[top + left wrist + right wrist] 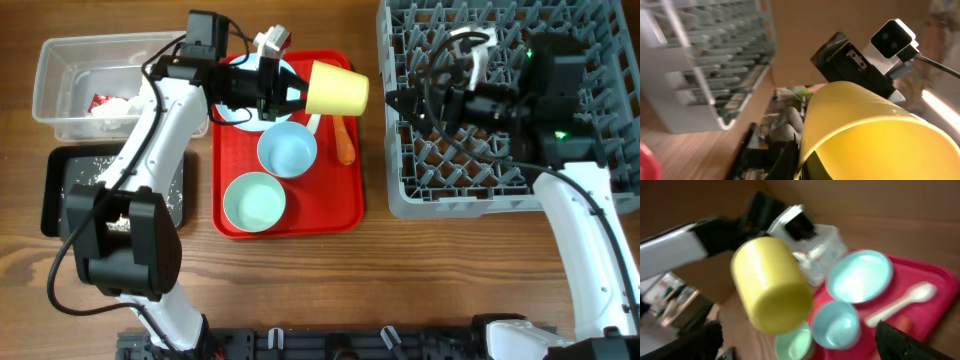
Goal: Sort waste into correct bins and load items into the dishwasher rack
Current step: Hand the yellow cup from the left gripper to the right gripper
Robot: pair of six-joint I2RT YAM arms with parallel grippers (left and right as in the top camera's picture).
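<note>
"While the left gripper (300,95) pinches the yellow cup (338,90), how does the cup sit?"

"On its side, in the air over the red tray (345,205), at the corner nearest the dishwasher rack (400,195). It's a smooth, matte plastic tumbler. The right wrist view shows its closed, rounded end (770,285)."

"And the right gripper (400,100)?"

"It hangs over the rack's near edge with nothing between its fingers. In its own camera the two dark fingertips stand far apart at the bottom corners."

"What is the rack like?"

"It's a square crate of grey plastic lattice, bristling with upright pegs."

"What lies on the tray?"

"There's a round light blue plate (860,275), glossy and shallow, mostly under the left arm from overhead. A small blue bowl (287,150) sits just beside it, and a pale green bowl (254,200) in front of that. A white plastic spoon (900,302) lies near the blue bowl, with a tapered orange carrot (345,140) beside it."

"And the bins?"

"The clear tub (60,60) is thin-walled and rectangular with rounded corners. It holds a red wrapper (100,101) against a crumpled white tissue (122,108). In front of it, the shallow black tray (55,200) is speckled with loose white rice grains (90,170)."

"What's underneath everything?"

"A wood-grain table (400,290)."
</note>
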